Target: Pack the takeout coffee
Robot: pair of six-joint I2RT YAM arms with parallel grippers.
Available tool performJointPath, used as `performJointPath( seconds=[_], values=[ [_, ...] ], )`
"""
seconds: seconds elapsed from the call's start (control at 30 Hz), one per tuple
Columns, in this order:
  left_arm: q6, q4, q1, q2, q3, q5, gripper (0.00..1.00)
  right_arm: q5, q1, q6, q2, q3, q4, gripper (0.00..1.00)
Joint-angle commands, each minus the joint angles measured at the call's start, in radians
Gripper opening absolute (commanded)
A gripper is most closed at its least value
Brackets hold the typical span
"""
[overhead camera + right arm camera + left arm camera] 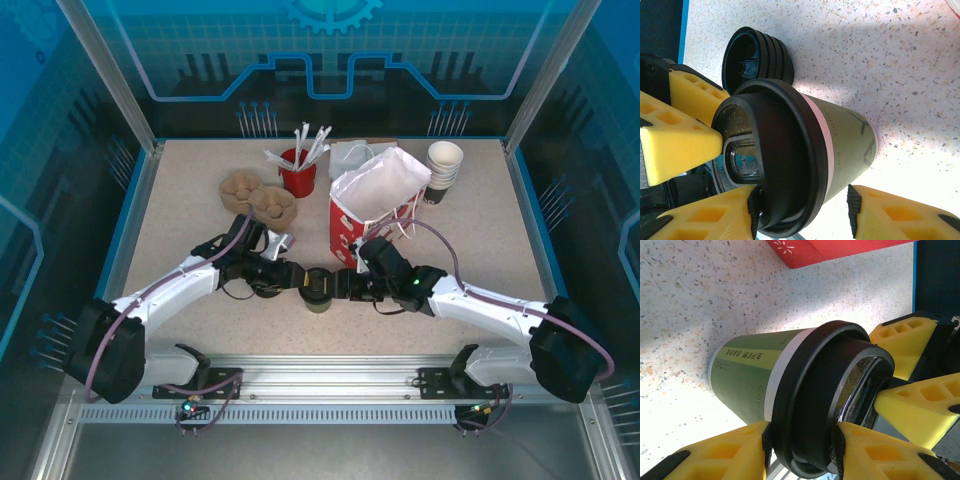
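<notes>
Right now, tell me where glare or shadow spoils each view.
Top external: even light, sharp throughout. Left wrist: the speckled tabletop washes out white beside the green paper cup with a black plastic lid; the lid's recess glints. Right wrist: the tabletop glares at lower right, a shadow band crossing above the cup.

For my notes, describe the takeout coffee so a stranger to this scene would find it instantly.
Start at the tall red-and-white paper bag mid-table; just in front of it the left gripper and right gripper meet. Between them stands the takeout coffee, a short olive-green cup, the only one wearing a black lid.
</notes>
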Motion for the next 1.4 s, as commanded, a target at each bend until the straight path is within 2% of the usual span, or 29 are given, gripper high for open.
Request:
performJointPath(
  seconds=[0.0, 0.43, 0.7, 1.0, 1.37],
  values=[
    [0.033, -0.053, -0.009, 0.031, 0.007, -0.061, 0.4, 0.04, 0.007, 0.038, 0.021, -0.001, -0.057, 0.49],
    [0.054, -0.082, -0.035, 0.081, -0.015, -0.141, 0.39, 0.021, -0.025, 0.134, 0.058, -0.056, -0.047, 0.47],
    [0.033, -0.062, -0.047, 0.068, -0.039, -0.14, 0.39, 0.026, -0.019, 0.131, 0.043, -0.072, -0.039, 0.46],
    [0.012, -0.06, -0.052, 0.021, -0.017, -0.111, 0.4, 0.016, -0.008, 0.1, 0.028, -0.027, -0.029, 0.48],
    [0.014, -0.142, -0.053, -0.016, 0.071, -0.125, 0.44, 0.001, -0.005, 0.067, 0.064, 0.077, -0.094, 0.54]
  ],
)
